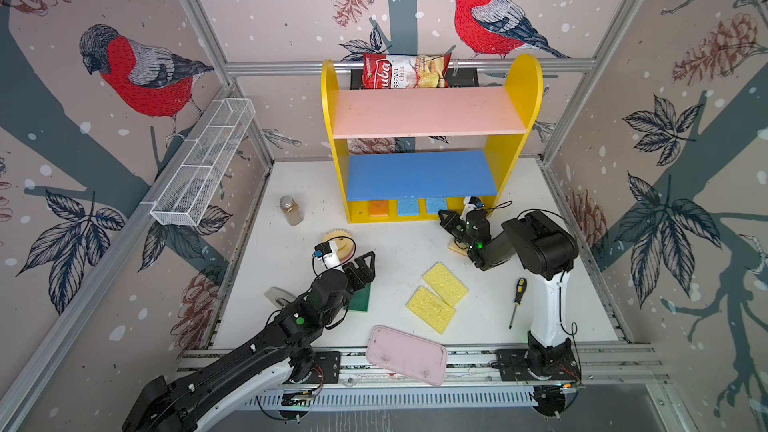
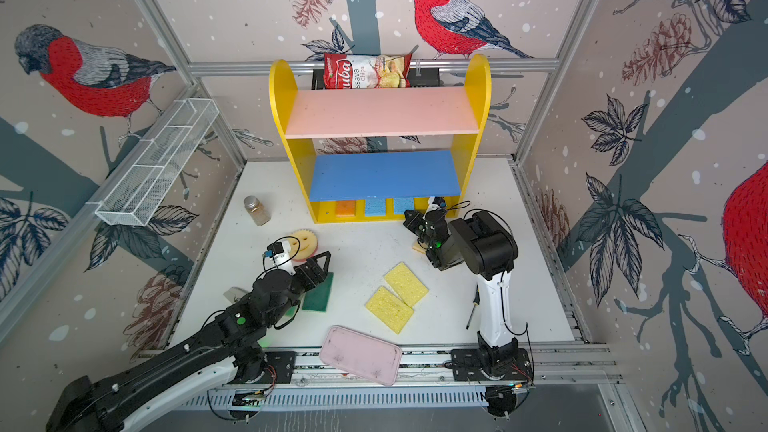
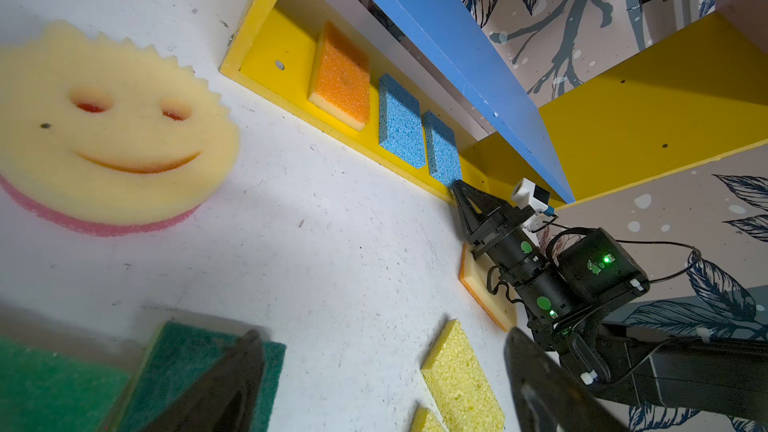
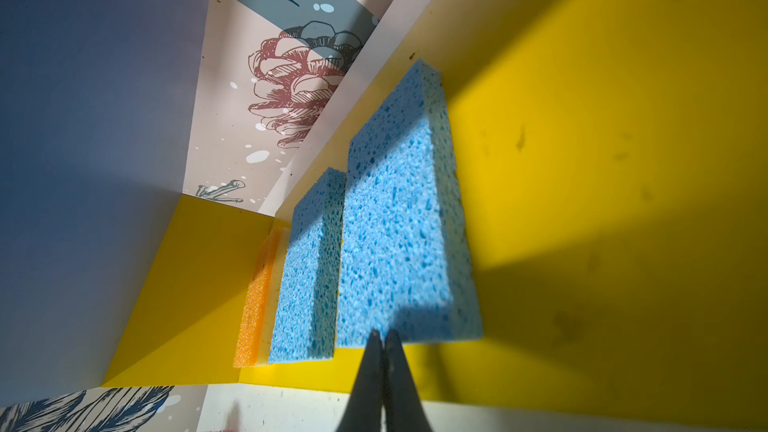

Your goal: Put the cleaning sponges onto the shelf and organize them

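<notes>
Right gripper (image 4: 383,340), jaws together, tips at a blue sponge (image 4: 399,222) on the yellow base of the shelf (image 1: 521,76), beside a second blue sponge (image 4: 309,276) and an orange sponge (image 4: 253,309). Left gripper (image 3: 382,332), jaws apart, over the green sponge (image 1: 360,299); smiley sponge (image 1: 343,243) and yellow sponges (image 1: 444,283) lie on the table (image 1: 395,243).

Chip bag (image 1: 405,71) behind shelf: partial brand "uba", then "ssava Chips".
</notes>
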You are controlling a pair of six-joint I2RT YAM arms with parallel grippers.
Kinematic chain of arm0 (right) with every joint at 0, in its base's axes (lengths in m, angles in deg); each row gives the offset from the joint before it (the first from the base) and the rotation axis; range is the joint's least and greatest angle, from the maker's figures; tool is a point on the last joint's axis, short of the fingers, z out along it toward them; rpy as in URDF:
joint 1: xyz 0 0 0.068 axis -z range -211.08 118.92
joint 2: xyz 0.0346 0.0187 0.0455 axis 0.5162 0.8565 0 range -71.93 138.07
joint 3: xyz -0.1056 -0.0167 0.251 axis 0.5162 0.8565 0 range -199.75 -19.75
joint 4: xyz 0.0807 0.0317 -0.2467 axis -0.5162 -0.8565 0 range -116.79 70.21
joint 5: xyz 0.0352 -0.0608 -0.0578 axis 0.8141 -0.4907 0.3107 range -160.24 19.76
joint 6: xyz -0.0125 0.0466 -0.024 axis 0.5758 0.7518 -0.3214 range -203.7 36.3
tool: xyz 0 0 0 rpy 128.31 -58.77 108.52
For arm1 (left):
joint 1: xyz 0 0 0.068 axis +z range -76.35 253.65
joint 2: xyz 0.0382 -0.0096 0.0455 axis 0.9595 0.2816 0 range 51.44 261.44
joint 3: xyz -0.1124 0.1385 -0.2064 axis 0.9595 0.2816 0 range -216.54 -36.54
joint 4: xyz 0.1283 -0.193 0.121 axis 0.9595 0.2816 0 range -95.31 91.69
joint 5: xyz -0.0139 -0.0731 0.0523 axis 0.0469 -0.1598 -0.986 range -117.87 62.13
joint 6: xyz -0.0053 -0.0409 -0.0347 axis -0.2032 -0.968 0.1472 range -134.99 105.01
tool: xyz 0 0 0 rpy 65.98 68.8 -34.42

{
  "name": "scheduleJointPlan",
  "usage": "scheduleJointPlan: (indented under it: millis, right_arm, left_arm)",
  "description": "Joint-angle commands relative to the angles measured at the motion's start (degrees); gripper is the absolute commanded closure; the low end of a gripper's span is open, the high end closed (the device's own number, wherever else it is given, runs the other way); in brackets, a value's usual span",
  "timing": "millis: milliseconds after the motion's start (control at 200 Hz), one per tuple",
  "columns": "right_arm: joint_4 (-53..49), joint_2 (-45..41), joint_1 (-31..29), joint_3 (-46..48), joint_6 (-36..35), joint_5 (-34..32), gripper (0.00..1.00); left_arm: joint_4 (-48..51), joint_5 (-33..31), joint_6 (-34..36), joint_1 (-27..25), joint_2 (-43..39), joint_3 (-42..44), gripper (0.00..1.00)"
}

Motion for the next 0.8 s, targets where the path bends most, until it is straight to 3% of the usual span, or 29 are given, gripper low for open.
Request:
scheduleJointPlan:
  millis: [0,285,585,715,795]
  right_arm:
    - [-7.1,-0.5,-0.1,1.0,-0.4,-0.1,0.99]
    - [-18.0,-12.2,-1.7,2.2,-5.6,-2.2,0.99]
    - [-35.9,-29.0,-6.4,6.7,-12.2,-9.8,0.96]
    - [-47.6,-36.1,-5.9,7.8,-14.3,-13.9,0.89]
    - [-53.7,-40.3,-4.6,8.8,-15.2,-16.2,0.76]
  left_arm:
    - [-1.4,0.3,-0.3,0.1,0.0,-0.3,0.10]
    - [3.1,-1.0,1.8,0.0,-3.0,-2.8,0.11]
    - [20.0,-3.9,0.7,0.1,-7.8,-7.0,0.09]
    - [23.2,-4.6,0.7,0.0,-10.4,-7.8,0.08]
    - [24.9,-5.3,0.8,0.0,-11.3,-8.5,0.08]
